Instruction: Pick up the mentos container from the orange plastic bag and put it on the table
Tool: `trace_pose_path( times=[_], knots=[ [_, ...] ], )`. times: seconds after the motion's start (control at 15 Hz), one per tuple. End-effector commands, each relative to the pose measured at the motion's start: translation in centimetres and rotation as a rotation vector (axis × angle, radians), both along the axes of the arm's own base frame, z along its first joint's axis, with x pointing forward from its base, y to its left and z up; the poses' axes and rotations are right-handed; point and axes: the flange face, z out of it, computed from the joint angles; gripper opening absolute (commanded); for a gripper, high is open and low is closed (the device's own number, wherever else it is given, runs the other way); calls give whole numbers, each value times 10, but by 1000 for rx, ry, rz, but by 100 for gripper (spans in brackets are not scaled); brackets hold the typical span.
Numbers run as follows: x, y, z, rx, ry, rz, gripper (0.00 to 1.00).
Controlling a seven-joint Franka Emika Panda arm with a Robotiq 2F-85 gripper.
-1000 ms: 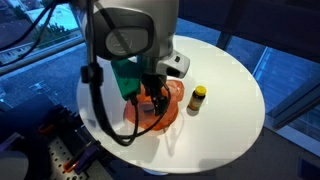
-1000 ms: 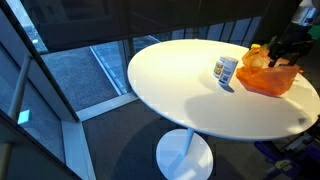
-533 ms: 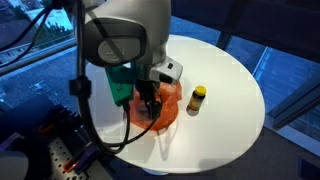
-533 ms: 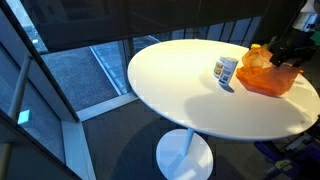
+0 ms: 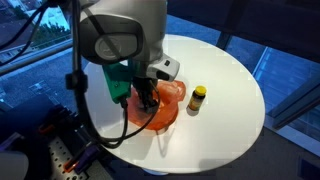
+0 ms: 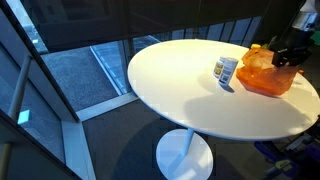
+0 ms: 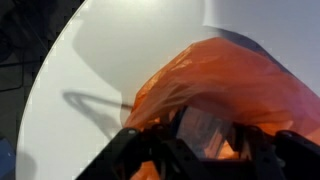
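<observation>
gripper (image 7: 207, 136) inside orange plastic bag (image 7: 240, 80) | finger state: half open, can't tell if moving | mentos container hidden; likely light, rigid, slick, so grip mid-body sides | bag floppy

a: where could something pass?
b: most of the white tabletop (image 5: 225, 75) lies bare, wide open beyond the small jar (image 5: 198, 97).
a: and what's in the way?
b: the jar stands upright just beside the orange bag (image 5: 168, 108). in the wrist view its crumpled folds crowd the claw (image 7: 205, 150) on both sides.
</observation>
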Motion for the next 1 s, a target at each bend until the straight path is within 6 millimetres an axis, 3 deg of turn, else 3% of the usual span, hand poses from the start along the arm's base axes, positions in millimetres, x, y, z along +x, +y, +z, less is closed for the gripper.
trace_pose_path(
  times=[0.0,0.07,0.53,0.93],
  knots=[
    [6,7,23,-25,-42,5,25],
    [8,9,30,-26,-52,6,18],
    [25,23,74,-53,-134,6,18],
    [36,60,103,-47,-153,29,18]
  ],
)
